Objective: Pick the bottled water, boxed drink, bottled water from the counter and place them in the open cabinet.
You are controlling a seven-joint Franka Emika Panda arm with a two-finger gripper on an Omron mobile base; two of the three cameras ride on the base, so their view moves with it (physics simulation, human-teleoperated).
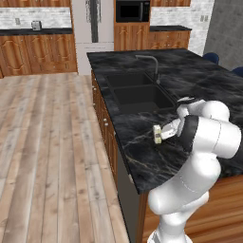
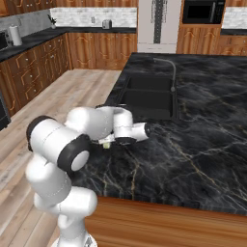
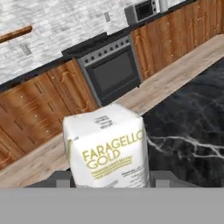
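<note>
Because the carton (image 3: 107,148) is a small stiff box with flat smooth sides, I judge it light and easy to carry, though the glossy faces could slip and thin card would dent under a hard squeeze; the two broad opposite sides, near mid-height, look like the place to pinch. It is cream-white, with "FARAGELLO GOLD" printed in yellow on the face towards my hand camera, and it stands upright. In the hand view it sits dead centre, rising from 6 o'clock between the fingertips. The gripper (image 1: 160,134) is partly closed around it, a finger on either side, but I cannot tell whether the pads press it yet. In the left base view the carton is near the front edge of the black counter (image 1: 142,156), with the sink (image 1: 140,95) at 12 o'clock from it and the faucet (image 1: 151,64) beyond.
</note>
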